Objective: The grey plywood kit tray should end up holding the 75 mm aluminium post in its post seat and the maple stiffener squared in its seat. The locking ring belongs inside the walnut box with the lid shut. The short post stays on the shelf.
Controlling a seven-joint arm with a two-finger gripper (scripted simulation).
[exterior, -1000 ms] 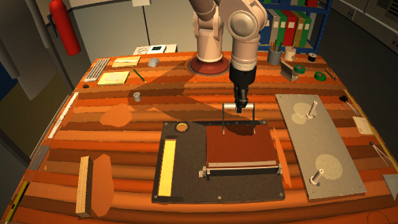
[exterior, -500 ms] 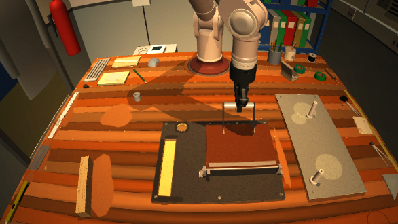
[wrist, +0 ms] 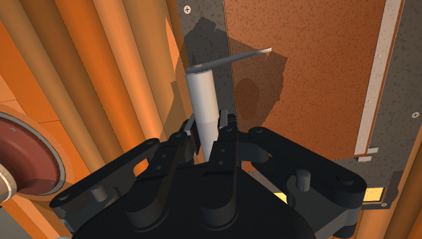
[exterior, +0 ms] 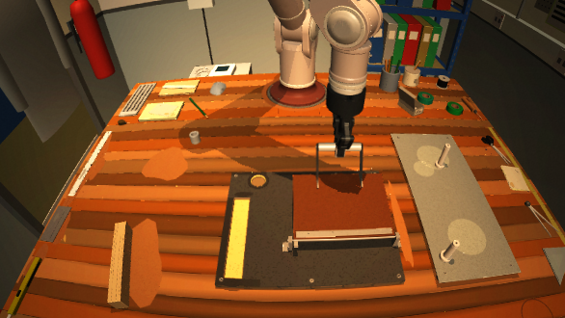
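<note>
The walnut box (exterior: 343, 205) sits on the right part of the dark kit tray (exterior: 308, 231), its lid down and its metal bail handle (exterior: 339, 147) raised over the far edge. My gripper (exterior: 343, 144) (wrist: 207, 130) has closed on the handle's crossbar (wrist: 203, 100) and holds it. The tray's round post seat (exterior: 259, 180) and its long yellow stiffener seat (exterior: 238, 238) are empty. The maple stiffener (exterior: 119, 264) stands on edge at the near left of the table. A small grey ring (exterior: 194, 137) rests far left. Two aluminium posts (exterior: 441, 155) (exterior: 450, 250) stand on the grey shelf plate (exterior: 453, 202) at right.
A pencil cup (exterior: 388, 78), a mug and tape rolls (exterior: 453, 108) stand at the far right. Notepads (exterior: 161, 110), a keyboard and a mouse lie far left. The arm's base (exterior: 295, 91) stands behind the tray. Small tools lie along the right edge.
</note>
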